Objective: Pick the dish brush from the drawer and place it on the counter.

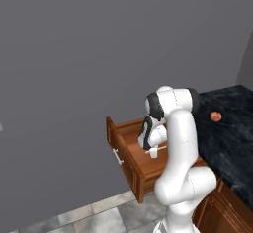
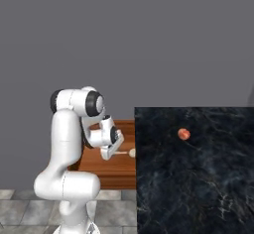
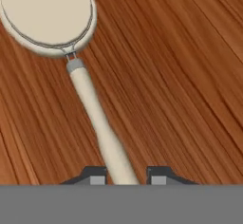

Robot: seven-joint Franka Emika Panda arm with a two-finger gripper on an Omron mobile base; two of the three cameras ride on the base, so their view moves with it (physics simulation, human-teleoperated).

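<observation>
The dish brush (image 3: 95,114) lies flat on the reddish-brown floor of the open drawer (image 3: 180,76), its round off-white head toward the upper left of the hand view. My gripper (image 3: 125,177) is down inside the drawer, open, with one fingertip on each side of the cream handle and a thin gap to both. From the base, the gripper (image 1: 148,146) hangs over the brush (image 1: 158,149) in the pulled-out drawer (image 1: 123,164). In the right base view the gripper (image 2: 107,153) sits at the handle end of the brush (image 2: 125,153), beside the black counter (image 2: 198,178).
A small red-orange fruit (image 2: 183,134) rests on the counter (image 1: 232,133), away from the edge. The drawer's side walls (image 1: 112,134) stand clear of the hand. Wooden cabinet fronts (image 1: 222,212) stand below the counter, and grey floor tiles (image 1: 89,219) lie in front.
</observation>
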